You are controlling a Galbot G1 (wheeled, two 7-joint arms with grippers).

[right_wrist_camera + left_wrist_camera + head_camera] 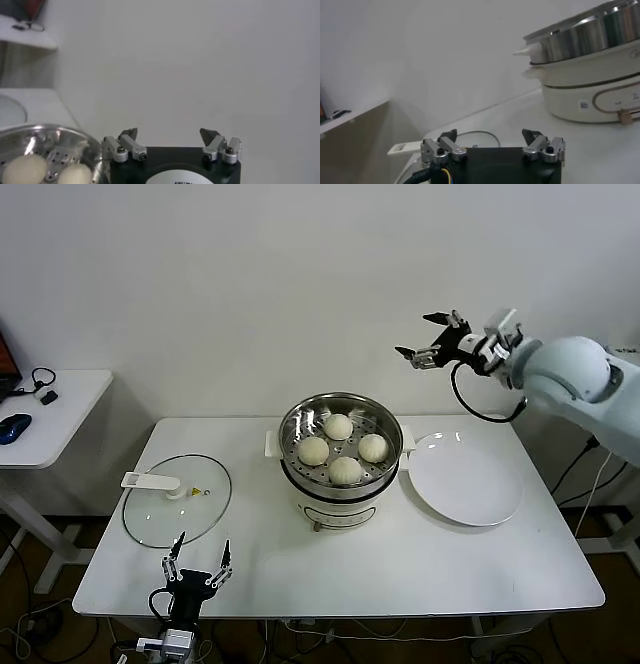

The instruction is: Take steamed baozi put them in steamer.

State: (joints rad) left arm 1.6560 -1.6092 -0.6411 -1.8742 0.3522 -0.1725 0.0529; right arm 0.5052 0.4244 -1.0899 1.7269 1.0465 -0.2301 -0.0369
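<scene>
Steamer [341, 446], centre of head frame: shiny steel basket w/ holed floor on white cooker base, side handles out to either side; stands uncovered, presumably so buns can go in from above. Buns [343, 451], qty 4: all inside basket, one at back, one left, one right, one front, close together, spaced over the holes, likely so steam can reach each. Plate [466, 481], white, flat, just right of steamer: bare, so looks like the source dish, now emptied. Glass lid [177, 500] w/ white handle, left-centre of frame, lying flat on table [420, 569], well apart from basket, set aside to keep the opening free. Right gripper [425, 336], upper right of frame: raised high off the table, above and right of steamer, jaws spread wide, holding nothing; reads as clear of the work. Left gripper [197, 561], bottom left, low at table's front edge near lid: parked, jaws apart, nothing held. Judgement: loading appears complete; lid not yet on.
</scene>
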